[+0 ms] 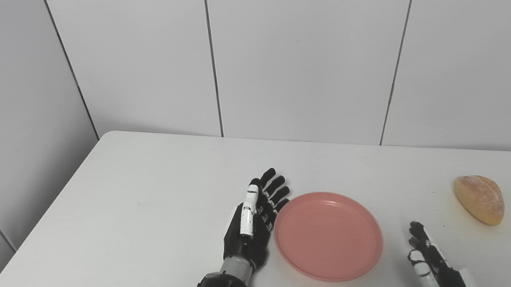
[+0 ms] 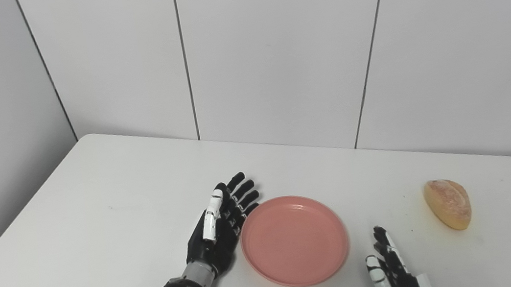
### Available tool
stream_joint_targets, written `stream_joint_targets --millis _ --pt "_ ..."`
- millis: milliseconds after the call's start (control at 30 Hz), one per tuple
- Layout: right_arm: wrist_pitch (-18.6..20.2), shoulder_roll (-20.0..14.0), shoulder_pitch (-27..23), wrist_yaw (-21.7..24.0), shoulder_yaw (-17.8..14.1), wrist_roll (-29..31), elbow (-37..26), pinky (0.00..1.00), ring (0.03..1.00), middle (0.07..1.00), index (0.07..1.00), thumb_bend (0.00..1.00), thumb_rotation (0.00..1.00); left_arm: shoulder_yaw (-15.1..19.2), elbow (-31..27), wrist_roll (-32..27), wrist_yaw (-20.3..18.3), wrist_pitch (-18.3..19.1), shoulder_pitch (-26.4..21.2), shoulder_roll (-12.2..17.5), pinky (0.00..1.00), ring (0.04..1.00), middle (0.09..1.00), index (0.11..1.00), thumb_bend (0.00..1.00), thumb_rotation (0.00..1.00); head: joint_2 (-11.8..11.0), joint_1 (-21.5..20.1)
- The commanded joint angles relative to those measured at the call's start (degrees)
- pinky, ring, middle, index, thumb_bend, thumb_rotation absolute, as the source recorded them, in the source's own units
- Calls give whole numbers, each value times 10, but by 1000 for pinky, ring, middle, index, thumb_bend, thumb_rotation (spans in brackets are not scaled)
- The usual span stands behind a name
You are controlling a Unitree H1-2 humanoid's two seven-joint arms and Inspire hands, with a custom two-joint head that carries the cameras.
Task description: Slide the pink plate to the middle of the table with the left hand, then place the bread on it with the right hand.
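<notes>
Round pink plastic plate [image 1: 328, 235] lies approx. mid-table, so slide step looks near done. Black left hand [image 1: 252, 223] sits flat against its left rim, fingers extended, slightly apart, holding nothing. Golden crusty bread roll [image 1: 480, 199] lies untouched, far right. Right hand [image 1: 430, 261] partly cropped; fingers prob. apart, empty. Bread placement remains.

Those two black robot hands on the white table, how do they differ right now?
The left hand shows in full with its forearm, fingers stretched out flat against the left rim of the round pink plastic plate; the right hand is partly cut off by the picture's bottom edge. The right hand lies apart from the plate, short of the golden bread roll. Both hold nothing, fingers extended.
</notes>
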Motion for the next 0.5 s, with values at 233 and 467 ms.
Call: stream_joint_targets --millis 233,467 --pt "25 13 -6 -9 13 -23 -35 907 952 961 957 377 1000 -1 -2 -1 -19 20 22 8 929 919 925 910 363 1000 8 -28" --pt "31 16 -6 -10 15 -31 -41 903 950 958 958 371 1000 10 0 -3 -25 16 24 8 932 920 925 909 364 1000 13 -47"
